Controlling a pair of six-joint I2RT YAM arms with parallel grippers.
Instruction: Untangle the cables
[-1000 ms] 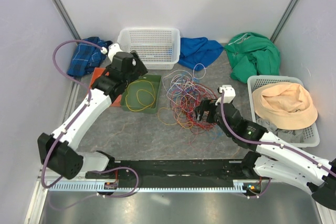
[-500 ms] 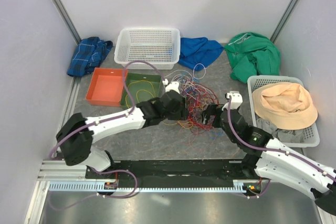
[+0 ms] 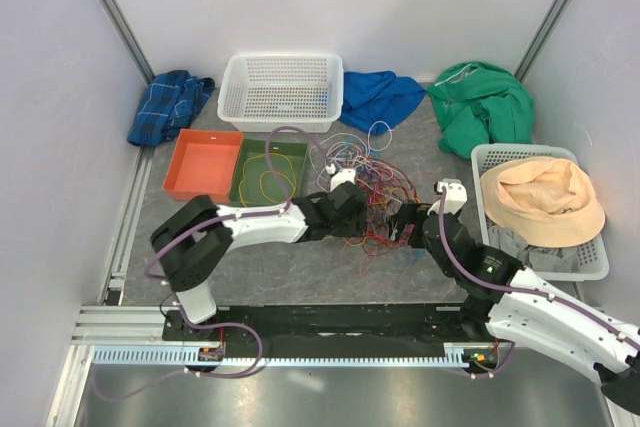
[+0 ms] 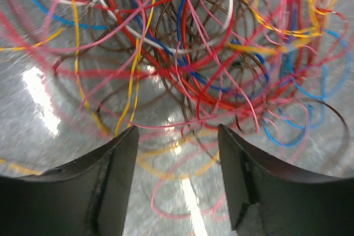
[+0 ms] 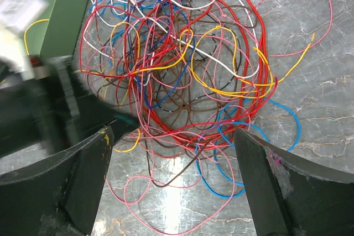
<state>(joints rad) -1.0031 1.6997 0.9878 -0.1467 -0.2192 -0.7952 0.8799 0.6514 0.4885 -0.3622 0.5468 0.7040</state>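
Cables (image 3: 362, 187) (red, pink, yellow, blue, white and brown strands in one loose knot) lie heaped mid-bench (image 3: 270, 267), just right of the green tray (image 3: 240, 182), which holds one yellow loop. The left gripper (image 4: 176, 136) is low at the heap's near-left edge, jaws part-way apart, with pink and yellow loops lying across the gap and none visibly pinched. The right gripper (image 5: 174, 147) is at the near-right edge, jaws wide; an orange tray (image 3: 203, 164) adjoins the green one, with a white basket (image 3: 282, 90) behind.
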